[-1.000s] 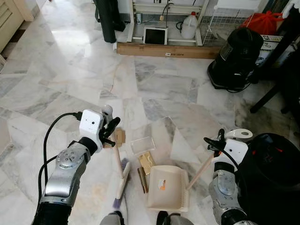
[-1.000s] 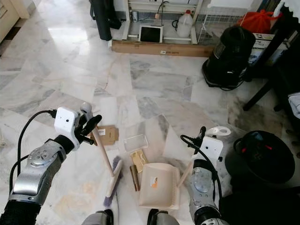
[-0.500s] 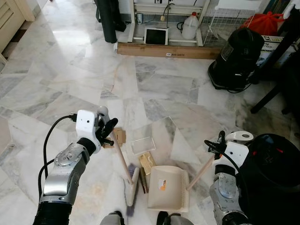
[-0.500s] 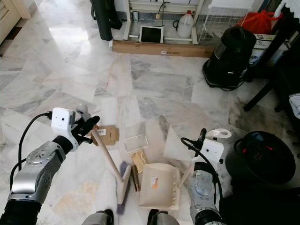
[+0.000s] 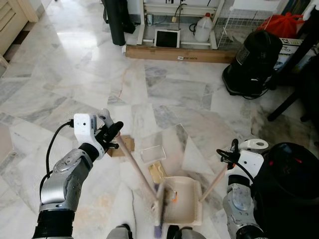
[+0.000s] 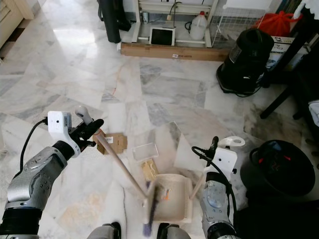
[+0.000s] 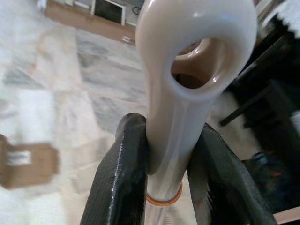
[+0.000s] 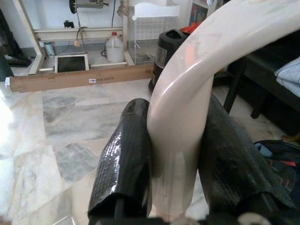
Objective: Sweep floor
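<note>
My left tool (image 6: 94,130) clamps the long beige broom handle (image 6: 122,167), angling bristles into the beige plastic dustpan (image 6: 174,204), whose handle my right tool (image 6: 212,149) grips to steady it.

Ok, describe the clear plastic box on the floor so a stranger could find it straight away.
Start at the beige dustpan near the robot's feet. Just beyond its far-left corner lies the clear plastic box. Unlike the flat brown cardboard piece beside it, it is see-through.
</note>
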